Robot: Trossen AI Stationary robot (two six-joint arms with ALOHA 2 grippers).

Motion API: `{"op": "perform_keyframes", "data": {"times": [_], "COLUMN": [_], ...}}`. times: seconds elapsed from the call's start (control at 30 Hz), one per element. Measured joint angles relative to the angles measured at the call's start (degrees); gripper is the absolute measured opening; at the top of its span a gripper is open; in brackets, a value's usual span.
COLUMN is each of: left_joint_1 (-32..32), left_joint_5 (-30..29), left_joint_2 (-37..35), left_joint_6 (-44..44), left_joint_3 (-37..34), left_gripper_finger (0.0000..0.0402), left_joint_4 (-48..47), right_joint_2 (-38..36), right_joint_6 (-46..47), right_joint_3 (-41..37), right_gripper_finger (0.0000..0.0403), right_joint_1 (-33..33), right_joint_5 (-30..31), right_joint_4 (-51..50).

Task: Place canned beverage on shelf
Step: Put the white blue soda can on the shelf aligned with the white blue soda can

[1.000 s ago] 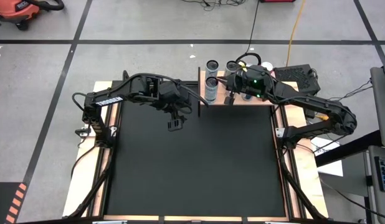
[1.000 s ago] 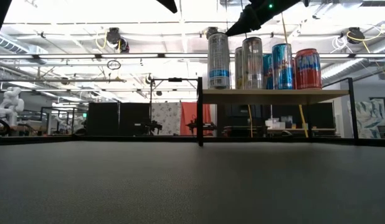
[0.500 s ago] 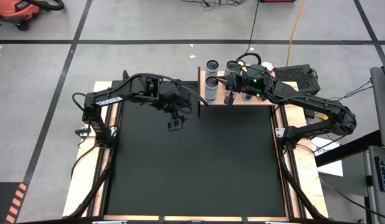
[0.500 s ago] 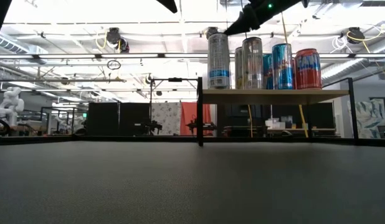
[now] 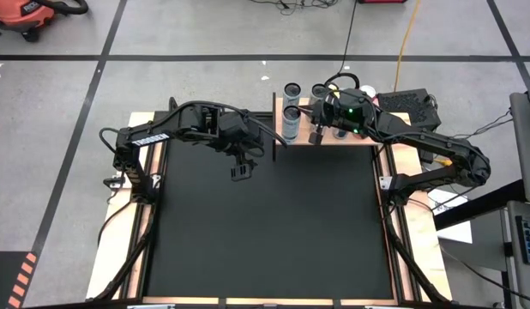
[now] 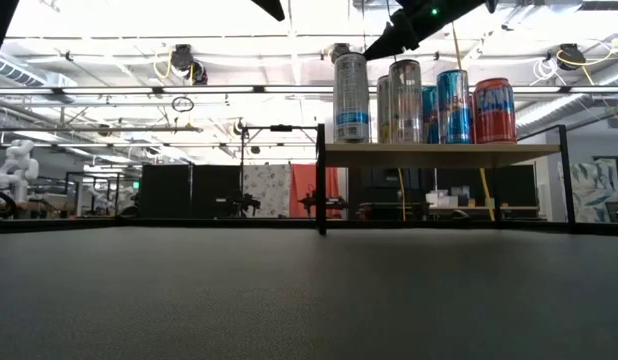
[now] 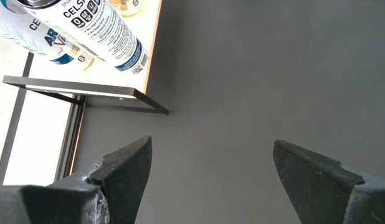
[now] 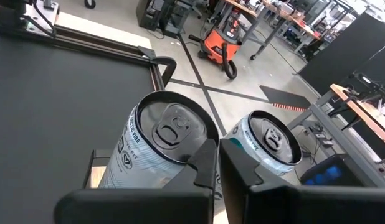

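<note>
Overhead, the right gripper [image 5: 316, 137], fingers together, hovers just above upright cans [image 5: 290, 123] on the shelf [image 5: 361, 137], while the left gripper [image 5: 240, 172], fingers apart, hangs farther off over the mat [image 5: 265, 223]

From my feed: the flat light natural wood shelf [image 6: 439, 153] carries a silver can with a blue band [image 6: 350, 97], a plain silver can [image 6: 405, 101], a blue and silver can [image 6: 453, 106] and a red can [image 6: 494, 111]. Big black tabletop mat [image 5: 265, 223], dark arms.
</note>
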Motion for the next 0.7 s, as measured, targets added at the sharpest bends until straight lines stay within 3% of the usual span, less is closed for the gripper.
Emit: {"op": "perform_keyframes", "data": {"times": [0.7], "left_joint_1": [0.0], "left_joint_5": [0.0], "left_joint_2": [0.0], "left_joint_6": [-0.02], "left_joint_3": [0.01], "left_gripper_finger": [0.0333], "left_joint_4": [0.02], "right_joint_2": [-1.88], "right_joint_6": [2.83], "right_joint_3": [-0.02], "right_gripper_finger": [0.0], "right_joint_1": [1.68], "right_joint_5": [0.15], "right_joint_4": [-1.42]}}
